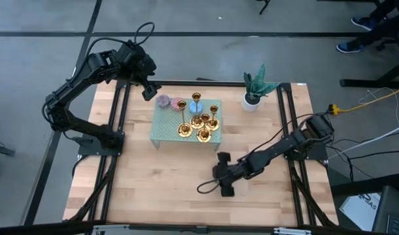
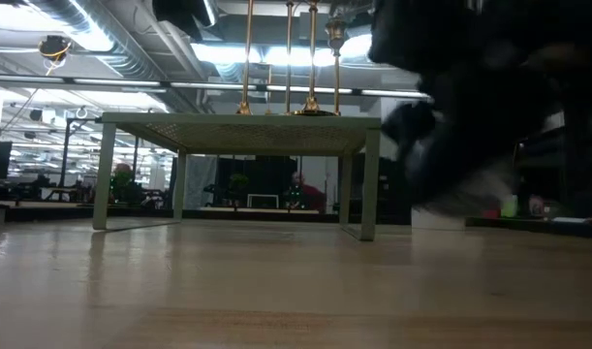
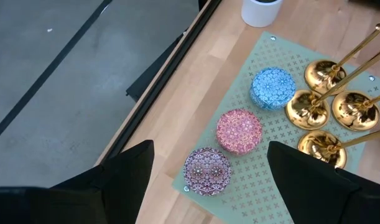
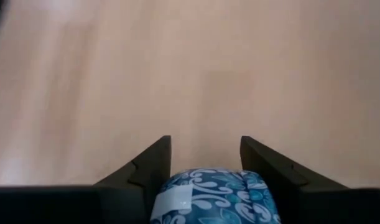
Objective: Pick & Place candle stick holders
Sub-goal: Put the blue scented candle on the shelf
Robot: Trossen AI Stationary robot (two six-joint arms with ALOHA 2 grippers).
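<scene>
Four shiny gold candle stick holders [image 1: 199, 124] stand on their round bases on a small green perforated stand [image 1: 161, 130]; they also show in the left wrist view [image 3: 326, 106] and the low view [image 2: 288, 58]. My left gripper [image 1: 149, 88] hangs open and empty above the stand's far left corner [image 3: 209, 149]. My right gripper [image 1: 222, 175] is low over the table, near of the stand. It is shut on a blue-and-white patterned round thing [image 4: 214, 196]. My right gripper has the blue-and-white patterned round thing's sides [image 4: 177, 190] between its two fingers [image 4: 149, 165], far back from their free ends. The wrist view shows only the thing's front. Whether it is clear of the table cannot be told.
A purple-grey candle [image 3: 207, 169], a pink candle [image 3: 239, 129] and a blue candle [image 3: 273, 87] lie in a row on the stand's far side. A potted plant [image 1: 255, 91] stands at the far right. Bare wood lies near of the stand [image 1: 160, 189].
</scene>
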